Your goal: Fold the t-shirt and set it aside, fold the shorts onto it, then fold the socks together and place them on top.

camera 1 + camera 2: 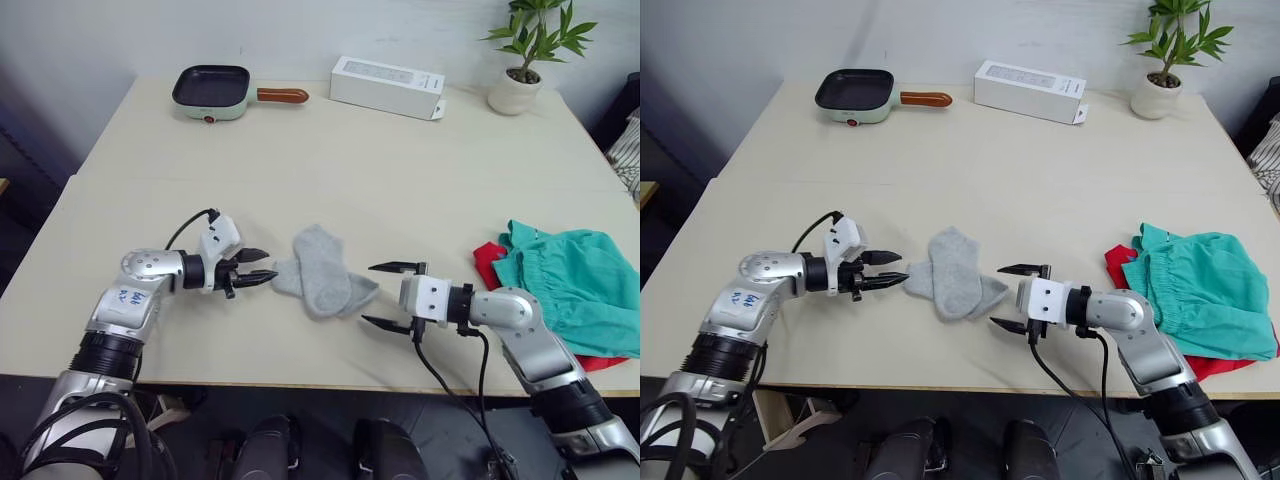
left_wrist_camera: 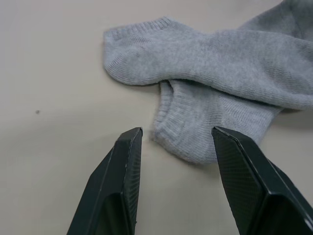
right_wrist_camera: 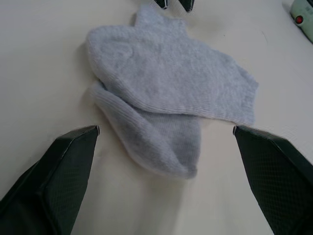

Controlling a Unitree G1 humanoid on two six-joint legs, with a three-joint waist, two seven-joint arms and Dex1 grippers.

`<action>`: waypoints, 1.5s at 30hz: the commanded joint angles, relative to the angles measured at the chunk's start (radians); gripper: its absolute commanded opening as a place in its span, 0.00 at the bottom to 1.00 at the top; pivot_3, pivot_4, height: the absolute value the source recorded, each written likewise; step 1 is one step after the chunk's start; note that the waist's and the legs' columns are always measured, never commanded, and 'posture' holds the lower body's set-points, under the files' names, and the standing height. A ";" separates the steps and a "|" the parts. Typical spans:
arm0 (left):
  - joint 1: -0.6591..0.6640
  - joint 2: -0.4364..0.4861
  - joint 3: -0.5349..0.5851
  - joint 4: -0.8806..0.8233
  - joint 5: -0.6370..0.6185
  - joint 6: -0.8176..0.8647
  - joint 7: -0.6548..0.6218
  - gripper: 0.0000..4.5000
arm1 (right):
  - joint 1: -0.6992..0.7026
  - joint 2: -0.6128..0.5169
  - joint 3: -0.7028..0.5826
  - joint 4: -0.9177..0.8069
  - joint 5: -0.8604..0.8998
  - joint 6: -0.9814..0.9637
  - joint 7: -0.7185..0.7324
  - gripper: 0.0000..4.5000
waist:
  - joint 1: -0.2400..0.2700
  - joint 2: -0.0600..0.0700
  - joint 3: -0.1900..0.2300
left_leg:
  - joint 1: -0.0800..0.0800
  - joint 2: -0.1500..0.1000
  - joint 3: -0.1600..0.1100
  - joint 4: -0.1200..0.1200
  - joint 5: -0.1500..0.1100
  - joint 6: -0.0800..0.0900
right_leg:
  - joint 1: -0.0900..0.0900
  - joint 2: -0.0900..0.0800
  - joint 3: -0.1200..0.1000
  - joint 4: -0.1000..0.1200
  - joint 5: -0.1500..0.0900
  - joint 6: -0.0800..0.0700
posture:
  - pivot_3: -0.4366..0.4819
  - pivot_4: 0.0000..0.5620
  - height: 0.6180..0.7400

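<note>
Two light grey socks (image 1: 322, 270) lie overlapped, one across the other, near the table's front middle. My left gripper (image 1: 270, 264) is open just to their left, and in the left wrist view a sock cuff (image 2: 181, 132) lies in front of the gap between its fingertips. On the socks' right, my right gripper (image 1: 366, 293) stands wide open and a little apart from the socks (image 3: 166, 83). At the right edge the teal shorts (image 1: 575, 285) lie folded on the red t-shirt (image 1: 487, 262), which shows only as a rim beneath them.
At the far side of the table (image 1: 400, 190) stand a mint electric pan (image 1: 212, 90) with a brown handle, a white box (image 1: 387, 86) and a potted plant (image 1: 522, 60). The table's front edge runs just below both grippers.
</note>
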 commanded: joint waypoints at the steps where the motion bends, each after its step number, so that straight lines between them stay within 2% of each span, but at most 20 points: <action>1: -0.039 -0.026 0.008 0.043 0.017 -0.028 -0.012 0.53 | -0.018 0.006 0.009 0.026 -0.007 -0.071 0.004 0.96 | -0.003 0.000 0.000 | 0.000 0.000 0.000 0.000 0.000 0.000 | 0.000 0.001 -0.001 0.000 0.000 0.000 | 0.48 0.27 1.00; 3: -0.051 -0.043 -0.004 0.070 0.031 -0.033 -0.024 0.53 | -0.022 0.006 0.014 0.040 -0.004 -0.090 0.007 0.86 | -0.006 0.000 0.000 | 0.000 0.001 0.000 0.000 0.001 -0.001 | 0.000 0.001 -0.005 0.001 0.000 0.000 | 0.48 0.27 1.00; 5: -0.054 -0.055 -0.017 0.091 0.046 -0.039 -0.039 0.53 | -0.024 0.006 0.018 0.054 -0.005 -0.114 0.006 0.71 | -0.015 0.000 0.000 | 0.000 0.001 0.001 0.000 0.002 0.000 | 0.000 0.001 -0.007 0.004 0.000 0.000 | 0.48 0.27 1.00; 8: -0.053 -0.063 -0.018 0.092 0.061 -0.045 -0.046 0.40 | -0.027 0.012 0.020 0.069 -0.006 -0.141 0.000 0.47 | -0.019 0.000 0.000 | 0.001 0.001 0.001 0.001 0.002 0.000 | 0.001 0.001 -0.008 0.004 0.000 0.000 | 0.48 0.27 1.00; 14: 0.004 -0.040 -0.005 -0.003 0.050 -0.007 -0.070 0.00 | -0.039 0.023 0.021 0.112 -0.014 -0.189 -0.003 0.00 | -0.024 0.000 0.000 | 0.001 0.001 0.001 0.001 0.002 0.000 | 0.001 0.001 -0.007 0.005 0.000 0.000 | 0.48 0.27 1.00; 18: 0.067 -0.025 0.016 -0.129 0.023 0.048 -0.063 0.00 | -0.064 -0.003 0.009 0.183 -0.010 -0.249 0.023 0.00 | -0.023 0.000 0.000 | 0.001 0.001 0.000 0.001 0.002 0.000 | 0.001 0.000 -0.006 0.005 0.000 0.000 | 0.48 0.27 1.00; 22: 0.149 -0.017 0.040 -0.306 -0.048 0.106 -0.080 0.00 | -0.138 -0.040 0.006 0.365 0.011 -0.386 0.104 0.00 | -0.028 0.000 0.000 | 0.001 0.001 0.000 0.001 0.002 0.000 | 0.001 0.000 -0.004 0.004 0.000 0.000 | 0.48 0.27 1.00; 27: 0.214 -0.036 0.040 -0.422 -0.023 0.145 0.020 0.00 | -0.238 -0.042 0.016 0.573 0.044 -0.522 0.213 0.00 | -0.031 0.000 0.000 | 0.002 0.001 -0.002 0.001 0.003 -0.001 | 0.002 0.000 -0.001 0.003 0.000 0.000 | 0.48 0.27 1.00; 34: 0.258 -0.034 0.022 -0.447 0.013 0.144 0.078 0.00 | -0.233 -0.030 -0.005 0.594 0.132 -0.492 0.306 0.00 | -0.040 0.000 0.000 | 0.002 0.001 -0.003 0.001 0.003 -0.001 | 0.003 0.000 -0.002 0.004 0.000 0.000 | 0.48 0.27 1.00; 35: 0.265 -0.035 0.024 -0.449 0.009 0.149 0.078 0.00 | -0.229 -0.034 -0.007 0.591 0.133 -0.497 0.307 0.10 | -0.041 0.000 0.000 | 0.002 0.001 -0.003 0.001 0.003 -0.001 | 0.003 0.000 -0.002 0.004 0.000 0.000 | 0.48 0.27 1.00; 36: 0.272 -0.034 0.026 -0.449 0.006 0.150 0.077 0.00 | -0.226 -0.040 -0.009 0.590 0.133 -0.503 0.308 0.15 | -0.042 0.000 0.000 | 0.002 0.001 -0.003 0.001 0.003 -0.001 | 0.003 0.000 -0.002 0.004 0.000 0.000 | 0.48 0.27 1.00; 40: 0.301 0.000 0.066 -0.481 -0.042 0.184 0.045 0.24 | -0.200 -0.093 -0.037 0.541 0.180 -0.484 0.350 0.45 | -0.042 0.000 0.001 | 0.002 0.001 -0.004 0.001 0.003 -0.001 | 0.003 -0.001 -0.002 0.003 0.000 0.000 | 0.48 0.27 1.00; 44: 0.306 0.086 0.153 -0.488 -0.119 0.234 -0.020 0.53 | -0.143 -0.180 -0.085 0.320 0.358 -0.182 0.428 0.77 | -0.041 0.002 0.003 | 0.001 0.001 -0.005 0.001 0.003 -0.001 | 0.003 -0.002 -0.003 0.003 0.000 0.000 | 0.48 0.27 1.00; 45: 0.304 0.100 0.164 -0.488 -0.136 0.250 -0.032 0.53 | -0.126 -0.200 -0.091 0.263 0.394 -0.094 0.435 0.84 | -0.041 0.003 0.003 | 0.001 0.001 -0.005 0.001 0.003 -0.001 | 0.003 -0.002 -0.003 0.003 0.000 0.000 | 0.48 0.27 1.00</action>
